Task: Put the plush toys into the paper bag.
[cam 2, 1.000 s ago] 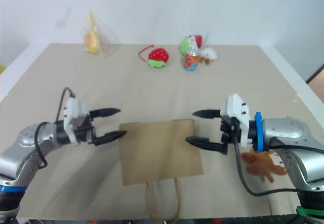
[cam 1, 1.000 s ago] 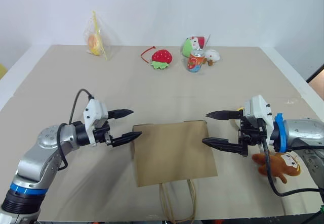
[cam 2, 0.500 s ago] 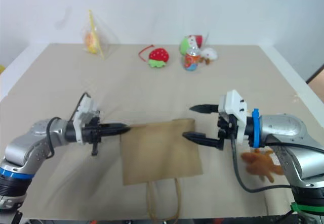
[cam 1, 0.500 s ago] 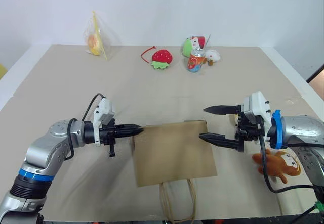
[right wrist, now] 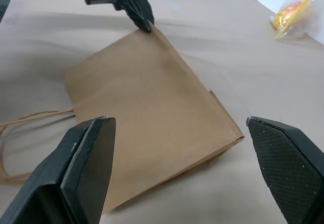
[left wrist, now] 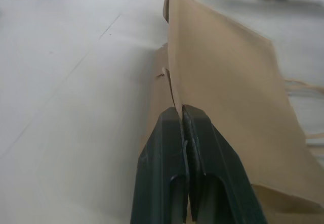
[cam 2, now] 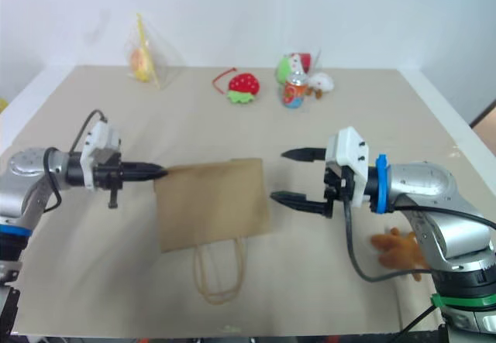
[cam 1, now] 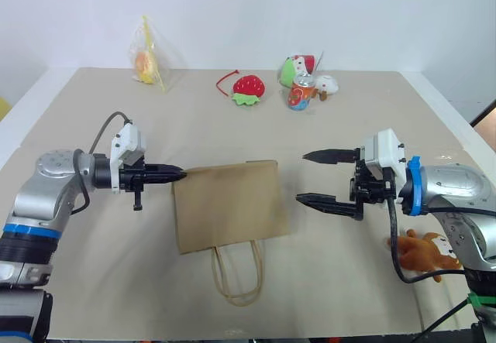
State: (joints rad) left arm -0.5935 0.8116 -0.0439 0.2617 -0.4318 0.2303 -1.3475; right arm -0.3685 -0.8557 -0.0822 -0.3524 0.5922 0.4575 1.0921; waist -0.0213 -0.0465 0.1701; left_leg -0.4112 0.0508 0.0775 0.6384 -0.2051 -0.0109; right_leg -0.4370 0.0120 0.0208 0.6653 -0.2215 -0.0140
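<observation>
The brown paper bag (cam 1: 226, 205) lies flat on the table with its cord handles (cam 1: 237, 273) toward the front edge. My left gripper (cam 1: 178, 176) is shut on the bag's left corner, and the paper edge sits pinched between its fingers (left wrist: 195, 133). To the right of the bag my right gripper (cam 1: 302, 177) hangs open and holds nothing, a short gap away from the paper. The brown monkey plush (cam 1: 424, 250) lies at the front right, beside my right arm. A small white plush (cam 1: 325, 85) rests at the back next to the can.
At the back stand a colourful drink can (cam 1: 301, 94), a red strawberry plush (cam 1: 248, 87), a green, white and red plush (cam 1: 298, 66) and a clear plastic bag with yellow contents (cam 1: 147, 63). The table's right edge (cam 1: 457, 126) runs close to my right arm.
My left gripper went from open to shut on the bag's corner, then drew the bag to the left. The bag now lies clear of the open right gripper.
</observation>
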